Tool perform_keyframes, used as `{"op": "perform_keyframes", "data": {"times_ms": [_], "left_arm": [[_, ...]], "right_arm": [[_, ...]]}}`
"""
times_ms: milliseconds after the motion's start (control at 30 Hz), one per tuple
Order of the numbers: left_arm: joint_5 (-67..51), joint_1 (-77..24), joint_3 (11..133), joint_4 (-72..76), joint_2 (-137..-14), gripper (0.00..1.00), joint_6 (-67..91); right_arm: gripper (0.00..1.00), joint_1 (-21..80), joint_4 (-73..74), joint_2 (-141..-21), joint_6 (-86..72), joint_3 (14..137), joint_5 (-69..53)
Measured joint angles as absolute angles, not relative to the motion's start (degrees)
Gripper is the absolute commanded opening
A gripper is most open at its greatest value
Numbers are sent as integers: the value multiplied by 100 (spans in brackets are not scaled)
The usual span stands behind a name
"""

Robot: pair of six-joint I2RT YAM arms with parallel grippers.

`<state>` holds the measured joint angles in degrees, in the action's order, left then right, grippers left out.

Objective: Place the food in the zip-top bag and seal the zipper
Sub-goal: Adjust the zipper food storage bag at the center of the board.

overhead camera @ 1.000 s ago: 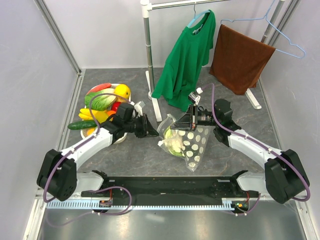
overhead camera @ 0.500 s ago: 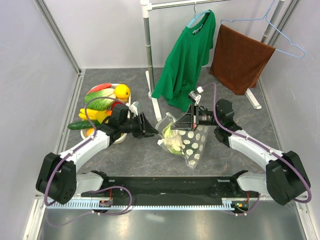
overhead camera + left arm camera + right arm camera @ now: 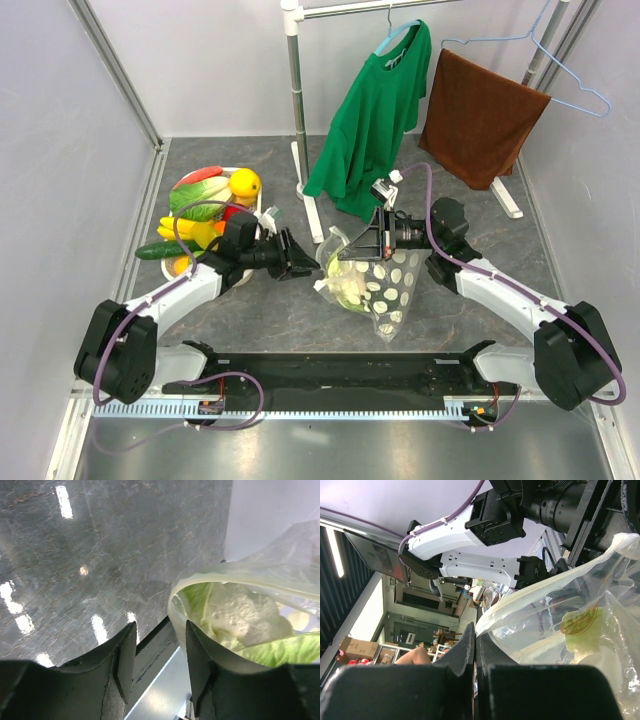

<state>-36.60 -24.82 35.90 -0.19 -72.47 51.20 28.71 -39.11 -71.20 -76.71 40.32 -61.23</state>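
Note:
The clear dotted zip-top bag [image 3: 385, 290] lies mid-table with its mouth held open toward the left. A whitish cauliflower with green leaves [image 3: 350, 285] sits inside it, also seen in the left wrist view [image 3: 240, 617]. My right gripper [image 3: 345, 252] is shut on the bag's zipper rim [image 3: 530, 605] and holds it up. My left gripper [image 3: 305, 265] is open and empty, just left of the bag mouth [image 3: 175, 600], its fingers apart from the rim. More food [image 3: 205, 205], green, yellow, orange and red, is piled on the white tray [image 3: 176, 185] at the left.
A white rack post [image 3: 296, 100] stands behind the bag with a green shirt [image 3: 375, 115] and brown towel [image 3: 480, 115] hanging. A grey wall [image 3: 60, 200] bounds the left side. The black base rail [image 3: 330, 372] runs along the near edge.
My left gripper has opened wider beside the bag mouth, still empty. The right gripper holds the bag rim as before.

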Motion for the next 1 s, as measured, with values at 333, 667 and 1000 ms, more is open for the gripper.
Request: {"op": "perform_keyframes", "data": {"times_ms": [333, 667, 1000], "left_arm": [[-3927, -2482, 3411, 598, -7022, 36, 5614], [-3972, -2464, 3391, 222, -6598, 2, 5596], [-3962, -2464, 4560, -2016, -5913, 2, 4182]], "right_arm": [[0, 2993, -3990, -7120, -7669, 4032, -6173], [0, 2923, -3238, -7120, -6982, 4112, -6160], [35, 2569, 2003, -7266, -3030, 5122, -3505]]}}
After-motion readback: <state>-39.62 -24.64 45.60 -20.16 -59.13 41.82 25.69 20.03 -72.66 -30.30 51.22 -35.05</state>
